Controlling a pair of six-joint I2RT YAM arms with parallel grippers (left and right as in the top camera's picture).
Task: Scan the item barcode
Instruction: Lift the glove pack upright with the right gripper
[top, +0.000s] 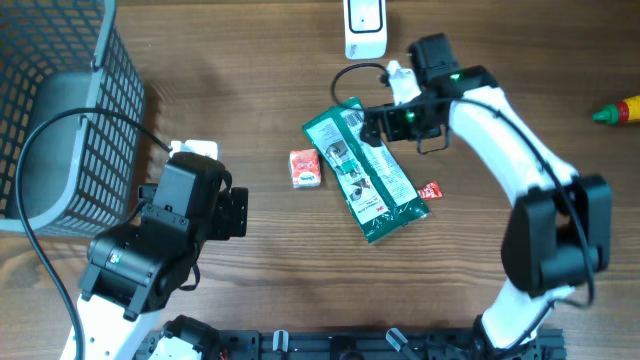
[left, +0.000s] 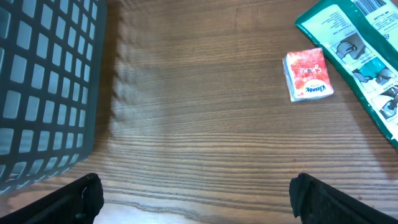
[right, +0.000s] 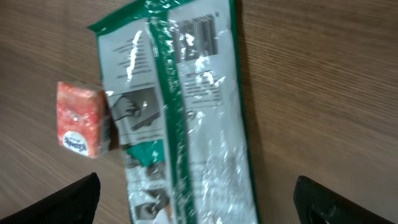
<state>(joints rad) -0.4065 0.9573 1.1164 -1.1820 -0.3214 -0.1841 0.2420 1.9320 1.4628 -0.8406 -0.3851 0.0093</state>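
Green packet (top: 365, 175) lies flat at the middle of the table (top: 250, 90), slanted, with its barcode end face up and pointing toward the far edge, where the white scanner (top: 365, 25) sits. Right gripper (top: 392, 120) hangs over that barcode end, jaws spread wide and holding nothing. Just left of the packet sits a small red tissue pack (top: 305, 168). Left gripper (top: 235, 212) is wide open too, over bare wood near the grey basket (top: 60, 120) at the left edge.

Green-and-white packet (top: 368, 182); red-orange tissue pack (top: 305, 168); grey grid basket (top: 112, 95); brown wood-grain table (top: 250, 80).
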